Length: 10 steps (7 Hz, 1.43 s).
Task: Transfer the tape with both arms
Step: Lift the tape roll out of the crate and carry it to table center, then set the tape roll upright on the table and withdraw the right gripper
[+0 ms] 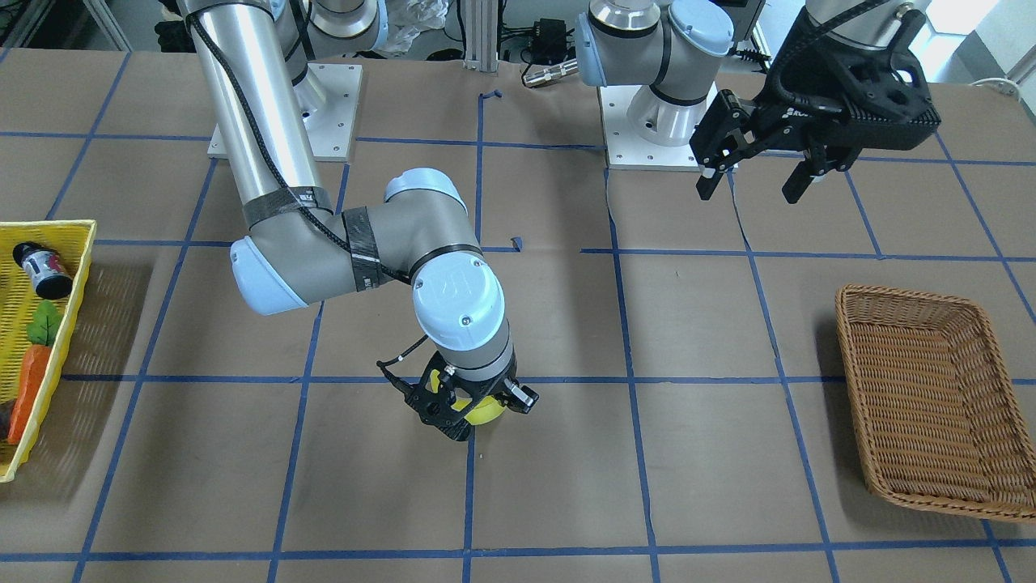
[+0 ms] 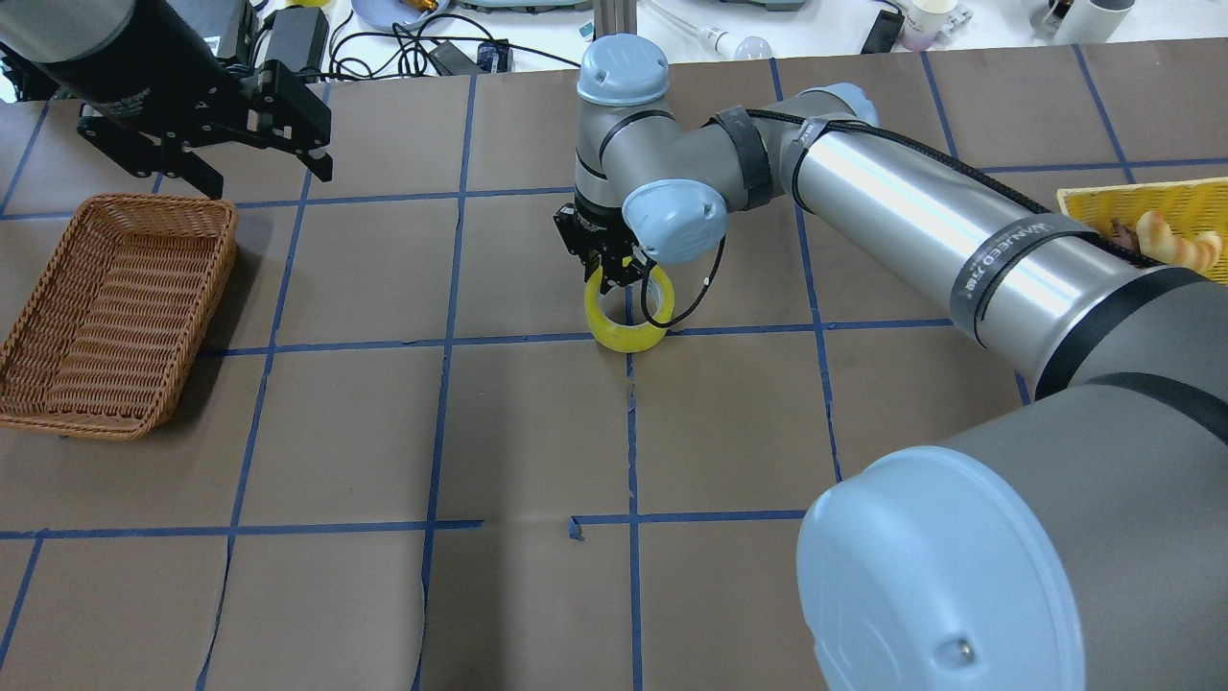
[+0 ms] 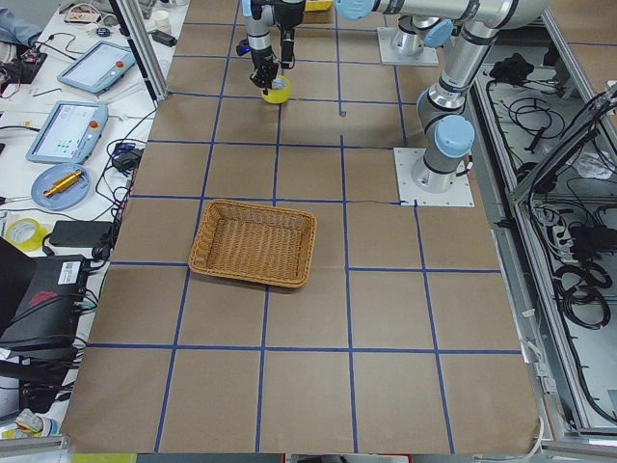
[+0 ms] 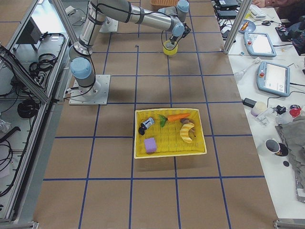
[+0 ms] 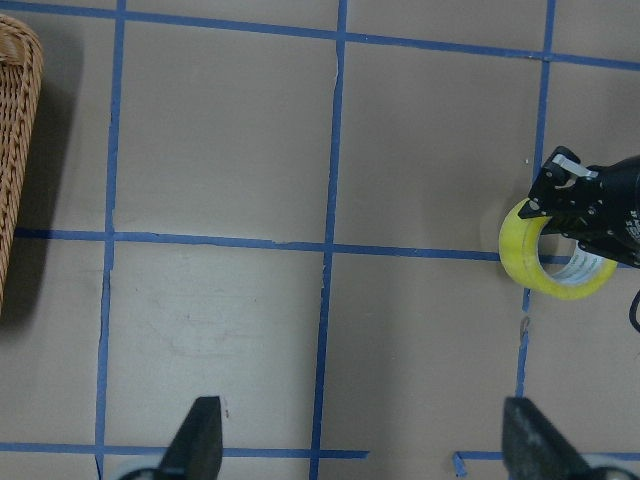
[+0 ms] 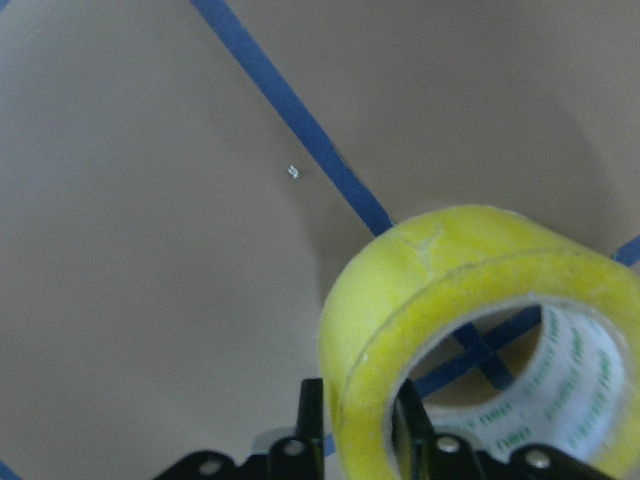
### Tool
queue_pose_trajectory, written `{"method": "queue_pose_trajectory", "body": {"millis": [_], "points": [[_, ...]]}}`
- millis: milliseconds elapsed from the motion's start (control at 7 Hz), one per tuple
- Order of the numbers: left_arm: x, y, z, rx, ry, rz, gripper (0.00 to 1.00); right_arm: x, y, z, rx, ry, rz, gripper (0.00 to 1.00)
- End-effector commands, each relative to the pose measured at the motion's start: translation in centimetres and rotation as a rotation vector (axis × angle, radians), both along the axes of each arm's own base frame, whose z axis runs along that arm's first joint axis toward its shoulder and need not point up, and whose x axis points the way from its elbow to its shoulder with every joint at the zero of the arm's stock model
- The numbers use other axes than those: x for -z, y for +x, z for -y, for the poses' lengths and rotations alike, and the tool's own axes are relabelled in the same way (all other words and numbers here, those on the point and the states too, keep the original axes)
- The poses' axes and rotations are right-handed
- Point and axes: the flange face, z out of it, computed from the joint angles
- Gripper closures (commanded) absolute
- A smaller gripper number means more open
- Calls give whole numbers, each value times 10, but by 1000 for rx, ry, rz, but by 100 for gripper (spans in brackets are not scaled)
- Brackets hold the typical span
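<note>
Yellow tape (image 2: pixel 614 331) (likely light, stiff, slick) is at mid-table, its wall being released by the right gripper (image 2: pixel 619 278), one finger through the core. Farther off, the left gripper (image 1: pixel 753 193) hangs wide, empty.

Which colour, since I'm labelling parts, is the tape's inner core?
Whitish core, green lettering; best in right wrist view.

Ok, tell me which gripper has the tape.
The right gripper, now releasing the tape's wall mid-table; the left gripper hangs open near the wicker basket.
</note>
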Motion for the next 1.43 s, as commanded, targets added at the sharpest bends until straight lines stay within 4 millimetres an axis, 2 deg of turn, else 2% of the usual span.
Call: {"method": "queue_pose_trajectory", "body": {"millis": [0, 143, 286, 429, 571, 714, 857, 1000, 1143, 1286], "points": [[1, 1, 0, 17, 3, 5, 0, -31, -4, 3, -30, -55, 3, 0], [1, 2, 0, 45, 0, 9, 0, -61, -33, 9, -67, -88, -18, 0], [3, 4, 4, 43, -3, 6, 0, -97, -92, 15, -143, -84, -72, 0], [9, 2, 11, 15, 10, -2, 0, -142, -149, 16, -231, -121, -80, 0], [27, 0, 31, -77, 19, -29, 0, -176, -194, 11, -236, -153, -83, 0], [63, -22, 58, -61, 36, -79, 0, -220, -218, -5, -294, -227, -84, 0], [99, -67, 71, -28, 22, -103, 0, -227, -223, -23, -475, -211, -93, 0], [138, -106, 78, -57, 9, -110, 0, -217, -221, -34, -565, -195, -74, 0], [167, -130, 83, -58, 11, -116, 0, -211, -224, -37, -581, -176, -86, 0], [189, -148, 83, -31, 31, -99, 0, -215, -223, -41, -581, -175, -83, 0]]}}
